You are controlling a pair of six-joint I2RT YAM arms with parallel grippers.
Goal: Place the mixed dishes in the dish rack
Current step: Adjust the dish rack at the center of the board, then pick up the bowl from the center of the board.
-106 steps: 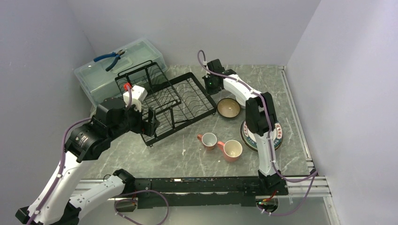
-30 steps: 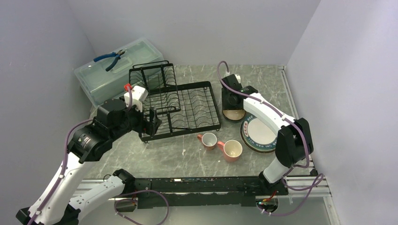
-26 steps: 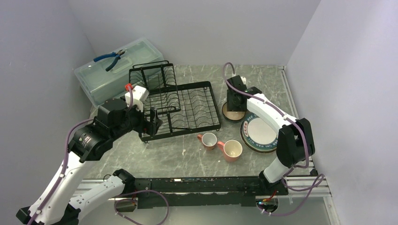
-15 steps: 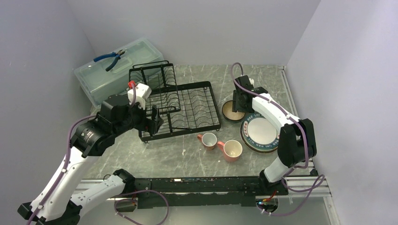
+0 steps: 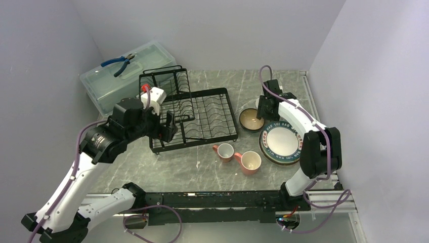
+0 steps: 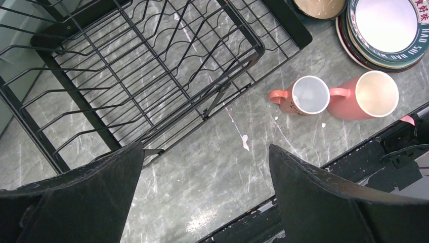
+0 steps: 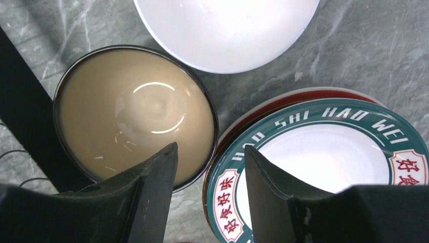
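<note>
The black wire dish rack (image 5: 195, 114) (image 6: 152, 76) stands left of centre, with nothing in it. A tan bowl (image 5: 251, 119) (image 7: 134, 114) sits right of it, beside a stack of plates topped by a white plate with a teal lettered rim (image 5: 282, 143) (image 7: 329, 167). Two pink mugs (image 5: 224, 151) (image 5: 249, 161) lie in front. My right gripper (image 5: 267, 112) (image 7: 210, 148) is open above the bowl's right rim and the plate edge, holding nothing. My left gripper (image 5: 169, 126) (image 6: 206, 149) hangs wide open over the table at the rack's near left corner.
A small white dish (image 7: 227, 28) lies just behind the tan bowl. A translucent green lidded box (image 5: 109, 83) with blue pliers (image 5: 119, 63) on it stands at the back left. Walls close in on both sides, and a rail runs along the right edge.
The right gripper slid rightward off the tan bowl to its right rim, uncovering it. The left arm drifted slightly up and right. Earlier, the rack was swung square.
</note>
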